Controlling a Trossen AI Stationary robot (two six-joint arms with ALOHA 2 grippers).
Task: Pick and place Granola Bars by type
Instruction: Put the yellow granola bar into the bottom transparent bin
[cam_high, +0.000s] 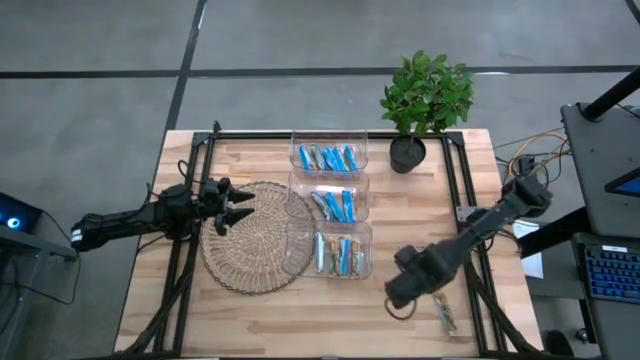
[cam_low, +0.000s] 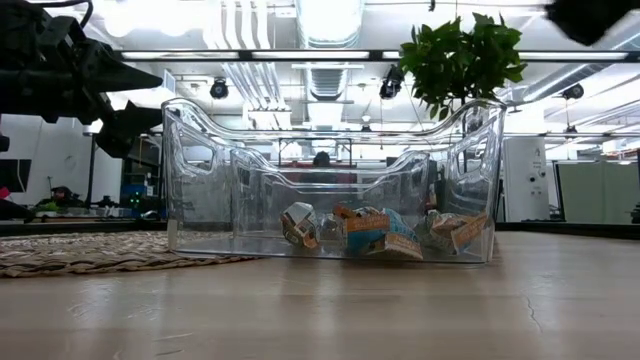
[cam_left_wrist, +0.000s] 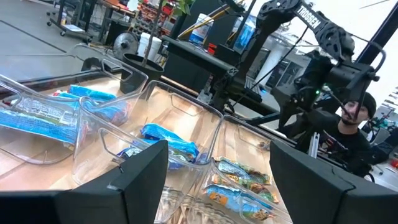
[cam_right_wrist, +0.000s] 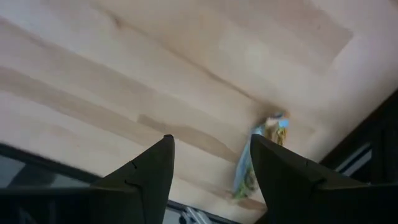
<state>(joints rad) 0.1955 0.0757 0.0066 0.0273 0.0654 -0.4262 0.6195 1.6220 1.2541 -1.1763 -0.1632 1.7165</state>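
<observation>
One shiny blue-and-tan wrapped granola bar (cam_right_wrist: 258, 155) lies alone on the light wooden table (cam_high: 250, 310), near its front right corner. The right gripper (cam_right_wrist: 211, 171) hovers over it, fingers parted, holding nothing. Other bars fill three clear plastic bins (cam_high: 329, 205). The left gripper (cam_high: 240, 205) waits released above the round woven mat (cam_high: 250, 255).

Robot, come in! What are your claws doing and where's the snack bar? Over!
Right gripper open, empty, above the table. One stray granola bar lies beside it near the table edge. Left gripper open, waiting over the woven mat. Nothing in the way.
</observation>
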